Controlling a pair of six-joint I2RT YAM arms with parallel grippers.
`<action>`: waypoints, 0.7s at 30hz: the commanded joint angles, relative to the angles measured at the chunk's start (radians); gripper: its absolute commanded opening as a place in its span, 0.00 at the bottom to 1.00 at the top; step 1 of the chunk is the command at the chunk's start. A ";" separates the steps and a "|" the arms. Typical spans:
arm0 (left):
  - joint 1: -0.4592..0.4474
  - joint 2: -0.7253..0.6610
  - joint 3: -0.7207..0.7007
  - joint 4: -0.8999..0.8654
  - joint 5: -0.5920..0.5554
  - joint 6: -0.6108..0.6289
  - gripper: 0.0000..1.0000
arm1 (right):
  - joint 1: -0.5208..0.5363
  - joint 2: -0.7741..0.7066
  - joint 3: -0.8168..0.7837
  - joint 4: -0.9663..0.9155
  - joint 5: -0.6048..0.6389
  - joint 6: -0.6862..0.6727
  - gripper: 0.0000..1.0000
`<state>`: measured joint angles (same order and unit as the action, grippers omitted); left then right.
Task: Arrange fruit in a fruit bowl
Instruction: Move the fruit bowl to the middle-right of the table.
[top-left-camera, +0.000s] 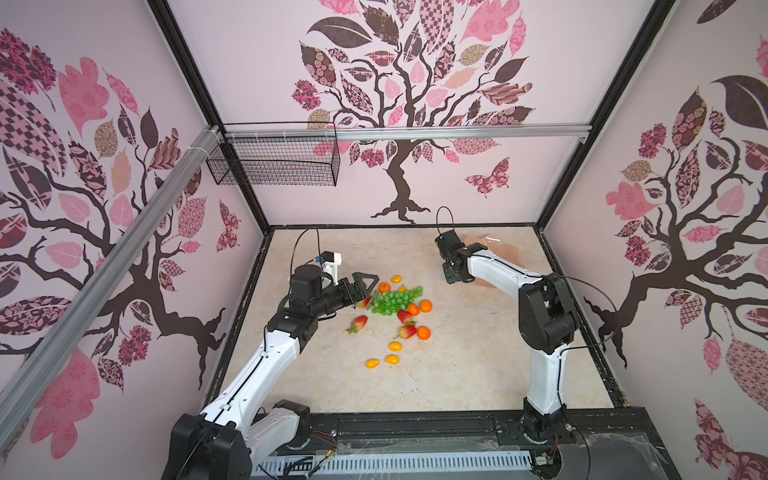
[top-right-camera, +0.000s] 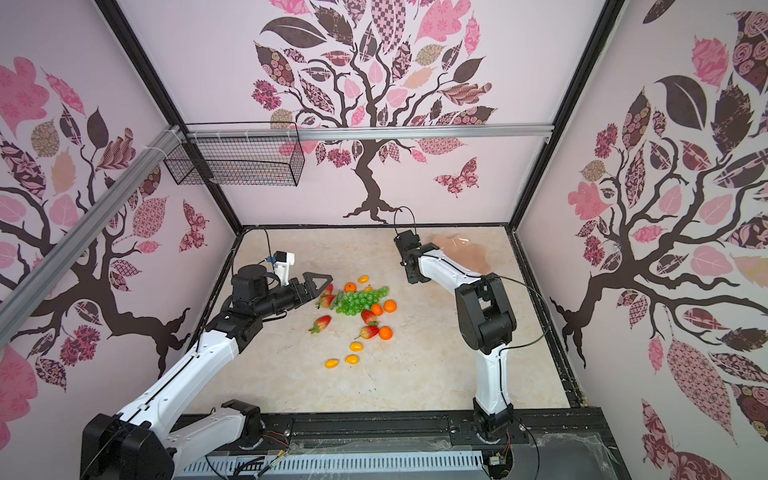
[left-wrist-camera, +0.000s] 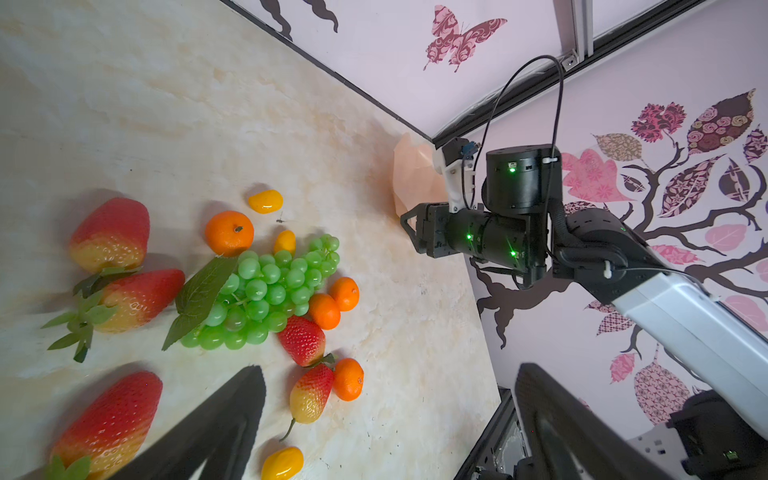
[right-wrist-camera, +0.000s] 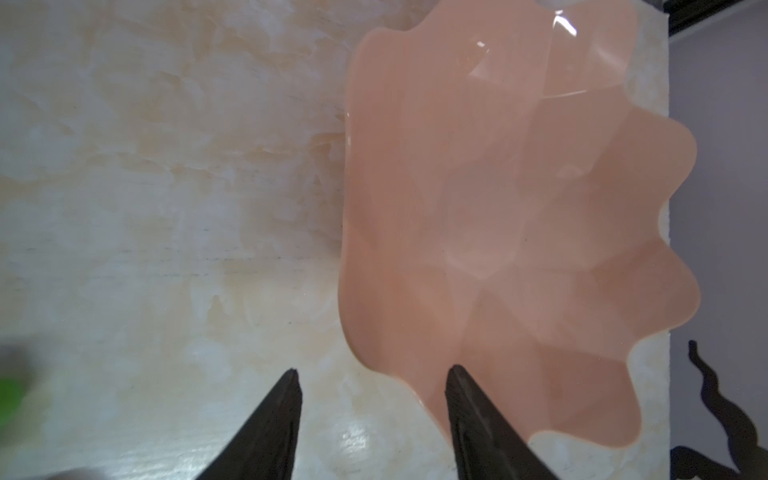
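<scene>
Right gripper (right-wrist-camera: 374, 368) jaws parted, bowl (right-wrist-camera: 519, 208) rim beyond them, lower centre; left gripper (left-wrist-camera: 390, 368) wide, fruit (left-wrist-camera: 266, 291) lower left.

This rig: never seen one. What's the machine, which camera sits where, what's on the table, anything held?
Two robot arms stand at the near edge of a table, each ending in a two-finger pincer. The top views look down on everything; each wrist view rides on an arm, looking out past its pincer. Toy fruit lies mid-table: a green grape bunch, strawberries, tangerines, small yellow ovals. The peach fruit bowl sits empty toward the far right. The left pincer is open beside the fruit, holding nothing. The right pincer is open above the table just left of the bowl, holding nothing.
</scene>
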<state>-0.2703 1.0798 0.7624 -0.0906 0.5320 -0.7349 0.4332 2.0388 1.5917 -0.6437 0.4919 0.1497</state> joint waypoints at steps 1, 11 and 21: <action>-0.004 -0.006 -0.028 0.037 0.020 -0.004 0.98 | 0.002 0.071 0.058 -0.034 0.060 -0.024 0.53; -0.004 0.033 -0.005 0.032 0.056 0.003 0.98 | 0.002 0.173 0.131 -0.037 0.099 -0.050 0.30; -0.004 0.025 -0.011 0.025 0.028 -0.002 0.98 | 0.002 0.187 0.141 -0.042 0.088 -0.050 0.13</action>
<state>-0.2710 1.1114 0.7624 -0.0757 0.5659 -0.7357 0.4328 2.1876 1.7058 -0.6628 0.5995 0.0856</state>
